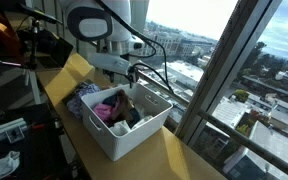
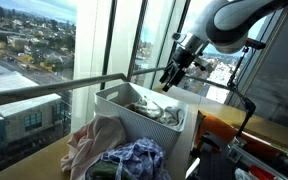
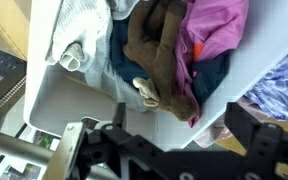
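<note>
The gripper (image 3: pixel 169 150), its jaws spread wide and empty, hangs above the textured white plastic bin (image 3: pixel 84 100), where a brown plush toy lies against a glossy pink garment (image 3: pixel 216 28), with a soft blue patterned heap (image 2: pixel 134 155) beside the bin and window glass (image 2: pixel 44 50) beyond.

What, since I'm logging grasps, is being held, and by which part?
Nothing: the gripper hangs open and empty above the clothes in the bin.

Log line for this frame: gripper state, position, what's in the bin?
gripper: open, holding nothing | position: over white bin | bin contents: mixed clothes and a plush toy | beside bin: clothes pile
</note>
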Robot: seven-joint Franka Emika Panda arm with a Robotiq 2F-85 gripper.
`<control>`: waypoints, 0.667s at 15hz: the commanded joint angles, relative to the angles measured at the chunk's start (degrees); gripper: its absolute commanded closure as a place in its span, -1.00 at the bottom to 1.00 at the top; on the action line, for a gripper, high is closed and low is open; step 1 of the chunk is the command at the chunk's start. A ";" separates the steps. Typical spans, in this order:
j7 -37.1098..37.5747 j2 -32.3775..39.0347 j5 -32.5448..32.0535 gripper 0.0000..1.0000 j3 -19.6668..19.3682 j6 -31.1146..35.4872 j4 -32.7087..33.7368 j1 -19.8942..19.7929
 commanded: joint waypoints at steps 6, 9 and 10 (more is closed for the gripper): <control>-3.53 17.77 0.79 -1.00 1.62 14.27 5.81 -1.20; 0.36 24.67 -4.38 -1.00 2.29 16.31 8.69 -0.14; 1.88 26.67 -6.53 -1.00 2.11 16.56 9.72 0.43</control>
